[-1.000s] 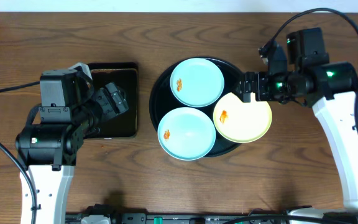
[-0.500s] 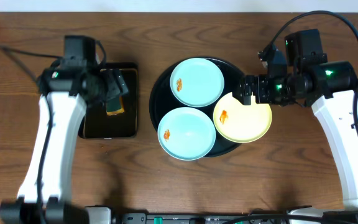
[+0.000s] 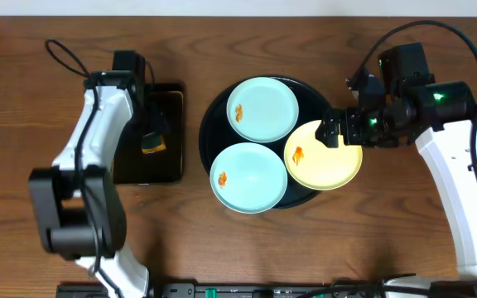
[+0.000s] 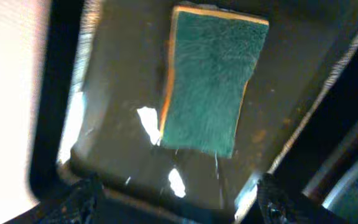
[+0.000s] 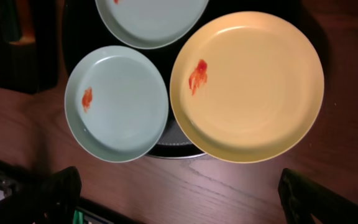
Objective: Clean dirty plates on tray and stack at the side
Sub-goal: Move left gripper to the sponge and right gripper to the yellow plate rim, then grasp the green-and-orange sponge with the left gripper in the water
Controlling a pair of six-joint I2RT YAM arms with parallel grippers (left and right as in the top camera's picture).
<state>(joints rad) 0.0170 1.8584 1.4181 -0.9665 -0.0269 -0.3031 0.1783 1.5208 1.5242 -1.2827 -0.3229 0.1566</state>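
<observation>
**Hovering Over Sponge and Smeared Plates**

The wooden table (image 3: 346, 248) carried everything. At its middle sat the round black tray (image 3: 210, 116), and on it lay all three plates. One blue-green plate (image 3: 263, 109) lay at the far side and a second blue-green plate (image 3: 249, 177) at the near side. The yellow plate (image 3: 325, 157) lay to the right, its edge reaching out past the tray's rim and meeting the near plate. Each plate bore a small orange smear.

Left of the round tray lay the smaller rectangular tray (image 3: 151, 168). It held the sponge (image 4: 210, 81), green face up.

The left gripper (image 4: 179, 196) hung above that sponge, fingers spread wide and pinching nothing. The right gripper (image 5: 184, 193) was poised over the yellow plate's right side, its fingers also spread wide and empty.
</observation>
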